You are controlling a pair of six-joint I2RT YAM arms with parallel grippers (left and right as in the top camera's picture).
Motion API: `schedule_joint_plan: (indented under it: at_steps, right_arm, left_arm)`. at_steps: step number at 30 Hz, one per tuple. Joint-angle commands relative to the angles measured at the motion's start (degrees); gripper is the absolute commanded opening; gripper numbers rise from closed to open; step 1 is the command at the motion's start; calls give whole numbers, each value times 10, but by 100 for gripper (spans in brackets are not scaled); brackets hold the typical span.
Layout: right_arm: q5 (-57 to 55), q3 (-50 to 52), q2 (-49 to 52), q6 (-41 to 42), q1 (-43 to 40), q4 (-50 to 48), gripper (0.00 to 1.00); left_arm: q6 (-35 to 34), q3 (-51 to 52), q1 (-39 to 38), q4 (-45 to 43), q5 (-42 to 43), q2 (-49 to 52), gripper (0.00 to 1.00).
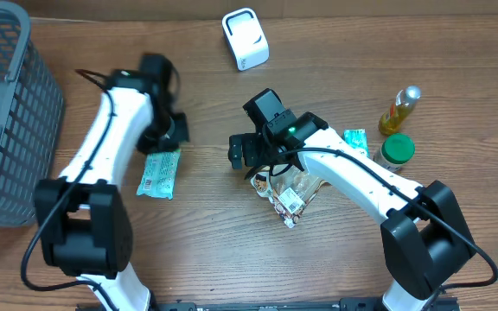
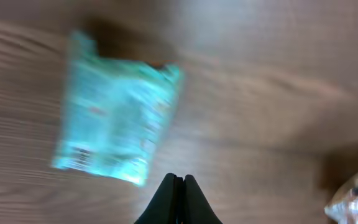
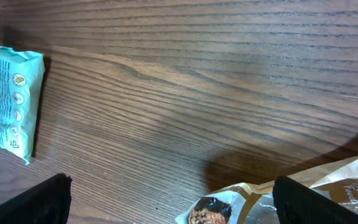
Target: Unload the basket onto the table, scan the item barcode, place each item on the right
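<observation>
A teal packet (image 1: 160, 173) lies flat on the wooden table, blurred in the left wrist view (image 2: 114, 130). My left gripper (image 1: 169, 130) hangs just beyond its far end, shut with nothing between the fingers (image 2: 178, 182). A brown snack bag (image 1: 289, 192) with a clear window lies mid-table. My right gripper (image 1: 247, 152) hovers at its left end, open wide and empty (image 3: 169, 186), with the bag's corner (image 3: 272, 199) beside the right finger. The white barcode scanner (image 1: 245, 39) stands at the far edge of the table. A barcode can be made out on the teal packet.
A grey mesh basket (image 1: 7, 112) fills the far left. At the right stand an oil bottle (image 1: 400, 108) and a green-lidded jar (image 1: 397, 151), with a second teal packet (image 1: 355, 138) beside them.
</observation>
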State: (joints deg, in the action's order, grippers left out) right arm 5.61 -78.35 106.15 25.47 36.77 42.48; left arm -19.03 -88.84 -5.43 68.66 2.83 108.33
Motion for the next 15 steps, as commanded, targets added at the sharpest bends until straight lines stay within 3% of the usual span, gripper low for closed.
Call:
schedule_joint_plan:
  at_steps: [1,7,15]
  right_arm:
    - [0,4,-5,3,-2,-4,100]
    - [0,4,-5,3,-2,-6,100]
    - [0,4,-5,3,-2,-12,100]
  left_arm:
    - [12,-4,30,10,-73,-2,4]
    - [10,61,66,-27,-112,0,4]
    - [2,200,78,-171,-86,0,4]
